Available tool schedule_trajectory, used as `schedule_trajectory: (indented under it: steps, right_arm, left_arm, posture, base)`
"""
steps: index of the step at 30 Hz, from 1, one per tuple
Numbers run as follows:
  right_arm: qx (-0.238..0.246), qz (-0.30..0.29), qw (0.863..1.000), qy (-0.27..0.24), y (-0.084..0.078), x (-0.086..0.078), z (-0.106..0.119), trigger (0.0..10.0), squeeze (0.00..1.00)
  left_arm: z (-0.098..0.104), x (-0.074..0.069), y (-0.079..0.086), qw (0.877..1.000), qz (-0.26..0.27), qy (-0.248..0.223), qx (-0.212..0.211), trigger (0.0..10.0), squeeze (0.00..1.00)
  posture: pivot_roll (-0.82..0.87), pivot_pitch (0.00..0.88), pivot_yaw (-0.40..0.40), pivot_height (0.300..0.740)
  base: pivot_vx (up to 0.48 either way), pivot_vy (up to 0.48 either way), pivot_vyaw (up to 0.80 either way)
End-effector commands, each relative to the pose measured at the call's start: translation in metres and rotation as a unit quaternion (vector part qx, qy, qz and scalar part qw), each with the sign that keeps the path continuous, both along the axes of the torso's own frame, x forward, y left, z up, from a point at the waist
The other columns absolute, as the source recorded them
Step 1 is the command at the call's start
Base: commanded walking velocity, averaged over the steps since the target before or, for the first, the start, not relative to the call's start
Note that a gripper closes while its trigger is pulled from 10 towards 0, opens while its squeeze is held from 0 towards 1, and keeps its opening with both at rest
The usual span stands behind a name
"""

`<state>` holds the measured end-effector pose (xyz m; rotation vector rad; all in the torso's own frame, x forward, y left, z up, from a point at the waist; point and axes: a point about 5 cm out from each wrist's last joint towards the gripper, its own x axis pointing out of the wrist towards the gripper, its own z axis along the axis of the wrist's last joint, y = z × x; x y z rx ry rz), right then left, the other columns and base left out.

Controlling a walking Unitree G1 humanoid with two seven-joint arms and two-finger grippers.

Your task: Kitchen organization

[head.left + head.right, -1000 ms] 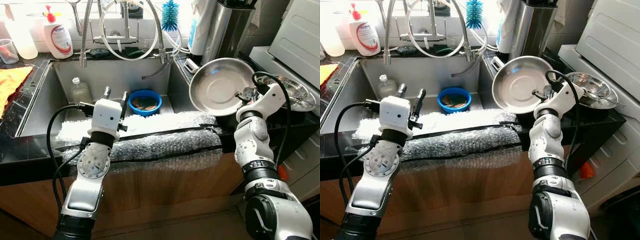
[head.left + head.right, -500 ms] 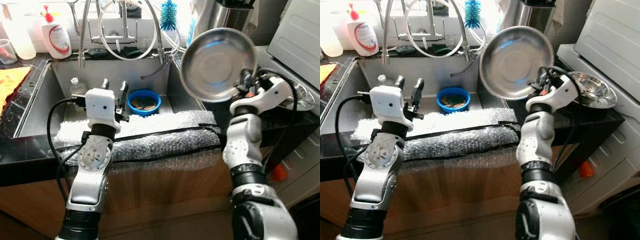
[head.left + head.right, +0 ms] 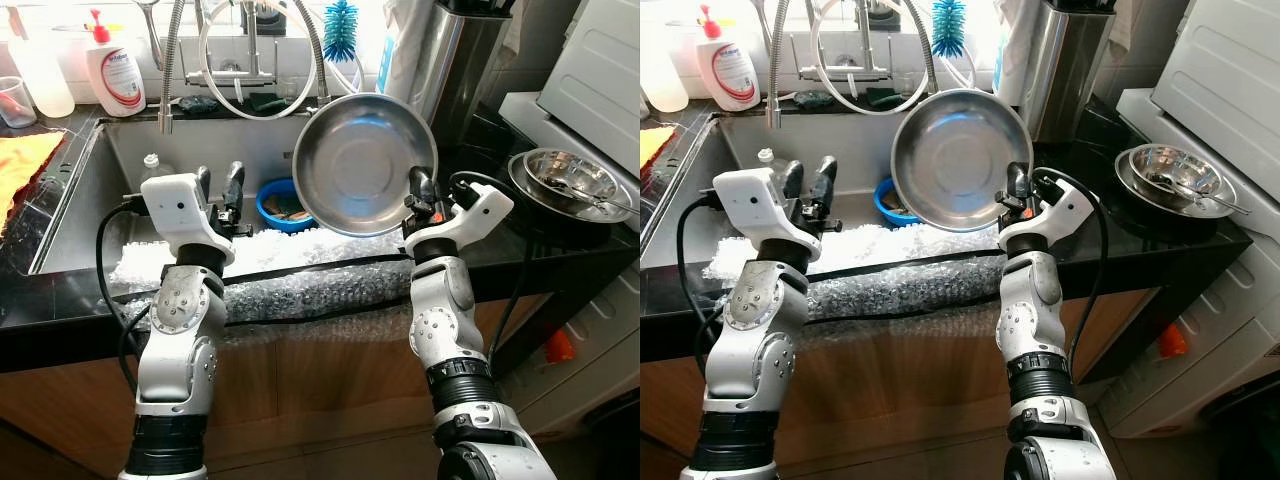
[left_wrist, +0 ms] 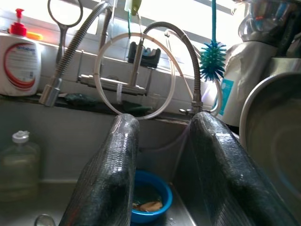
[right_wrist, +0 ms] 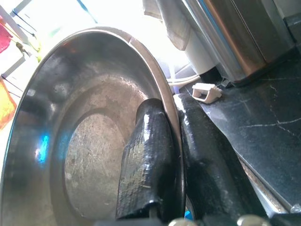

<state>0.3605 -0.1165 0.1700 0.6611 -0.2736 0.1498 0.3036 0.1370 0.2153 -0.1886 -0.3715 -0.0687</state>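
A large steel bowl (image 3: 362,162) hangs tilted on edge above the right half of the sink (image 3: 130,150), its hollow side facing me. My right gripper (image 3: 419,192) is shut on the bowl's lower right rim (image 5: 167,101), one finger inside and one outside. My left gripper (image 3: 218,183) stands open over the sink's front left, holding nothing, its fingers (image 4: 117,179) pointing toward the faucet. Past them, a small blue bowl (image 4: 149,195) with scraps sits on the sink floor. A second steel bowl (image 3: 570,180) with a spoon rests on the counter at the right.
Bubble wrap (image 3: 300,285) pads the sink's front edge. A clear bottle (image 3: 152,172) stands in the sink's left corner. Behind the sink are coiled faucet hoses (image 3: 255,60), a soap bottle (image 3: 112,68), a blue brush (image 3: 340,28) and a steel canister (image 3: 455,60).
My right arm has swung the steel bowl leftward, from beside the counter to over the sink. My left gripper shifted slightly left and back.
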Motion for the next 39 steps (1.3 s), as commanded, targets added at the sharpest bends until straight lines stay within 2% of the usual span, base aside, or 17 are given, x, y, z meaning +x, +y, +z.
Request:
schedule_trajectory:
  steps: [1, 2, 3, 4, 12, 13, 14, 15, 21, 24, 28, 39]
  right_arm:
    - [0.015, 0.011, 1.0, -0.01, 0.008, -0.003, 0.003, 10.0, 0.0]
    - [0.014, 0.02, 1.0, -0.013, 0.011, -0.003, 0.004, 10.0, 0.0]
    - [0.015, 0.031, 0.999, -0.015, 0.014, -0.004, 0.006, 10.0, 0.0]
    - [0.015, 0.039, 0.999, -0.018, 0.017, -0.004, 0.007, 10.0, 0.0]
    - [0.007, 0.091, 0.996, -0.02, 0.036, -0.007, 0.007, 10.0, 0.0]
    - [0.007, 0.093, 0.995, -0.02, 0.037, -0.007, 0.007, 10.0, 0.0]
    - [0.007, 0.093, 0.995, -0.02, 0.038, -0.008, 0.007, 10.0, 0.0]
    - [0.007, 0.097, 0.995, -0.02, 0.039, -0.008, 0.006, 10.0, 0.0]
    - [0.005, 0.121, 0.992, -0.024, 0.043, -0.009, 0.007, 10.0, 0.0]
    - [0.004, 0.127, 0.991, -0.03, 0.044, -0.009, 0.009, 10.0, 0.0]
    - [0.004, 0.14, 0.99, -0.032, 0.047, -0.01, 0.009, 10.0, 0.0]
    - [0.006, 0.173, 0.984, -0.049, 0.051, -0.015, 0.014, 10.0, 0.0]
  left_arm:
    - [0.004, -0.002, -0.004, 1.0, -0.013, -0.005, -0.007, 10.0, 0.0]
    - [0.006, -0.002, -0.007, 1.0, -0.024, -0.008, -0.01, 10.0, 0.0]
    - [0.007, -0.002, -0.01, 0.999, -0.038, -0.012, -0.009, 10.0, 0.27]
    - [0.009, -0.002, -0.013, 0.999, -0.048, -0.015, -0.008, 10.0, 1.0]
    - [0.01, -0.003, -0.016, 0.999, -0.043, -0.024, 0.003, 10.0, 1.0]
    - [0.01, -0.003, -0.015, 0.999, -0.041, -0.026, 0.005, 10.0, 0.62]
    - [0.011, -0.003, -0.015, 0.999, -0.041, -0.027, 0.006, 10.0, 0.62]
    - [0.011, -0.003, -0.016, 0.999, -0.04, -0.029, 0.01, 10.0, 0.0]
    - [0.011, -0.001, -0.018, 0.999, -0.029, -0.035, 0.023, 10.0, 0.0]
    - [0.013, 0.0, -0.016, 0.997, -0.01, -0.047, 0.055, 10.0, 0.0]
    - [0.01, 0.0, -0.019, 0.996, -0.016, -0.045, 0.07, 10.0, 0.0]
    - [0.001, 0.002, -0.025, 0.997, -0.032, -0.027, 0.066, 10.0, 0.0]
  posture:
    - [0.03, 0.0, -0.075, 0.74]
    - [0.04, 0.0, -0.078, 0.74]
    - [0.04, 0.0, -0.079, 0.74]
    - [0.04, 0.0, -0.079, 0.74]
    - [0.04, 0.0, -0.086, 0.74]
    - [0.04, 0.0, -0.086, 0.74]
    - [0.04, 0.0, -0.086, 0.74]
    - [0.04, 0.0, -0.088, 0.74]
    - [0.04, 0.0, -0.093, 0.74]
    - [0.05, 0.0, -0.097, 0.74]
    - [0.04, 0.0, -0.096, 0.74]
    - [0.04, 0.0, -0.1, 0.74]
  base:
    - [0.0, 0.0, 0.0]
    - [0.0, 0.0, 0.0]
    - [0.0, 0.0, 0.0]
    - [0.0, 0.0, 0.0]
    - [0.0, 0.0, 0.0]
    - [0.0, 0.0, 0.0]
    - [0.0, 0.0, 0.0]
    - [0.0, 0.0, 0.0]
    - [0.0, 0.0, 0.0]
    - [0.0, 0.0, 0.0]
    - [0.0, 0.0, 0.0]
    - [0.0, 0.0, 0.0]
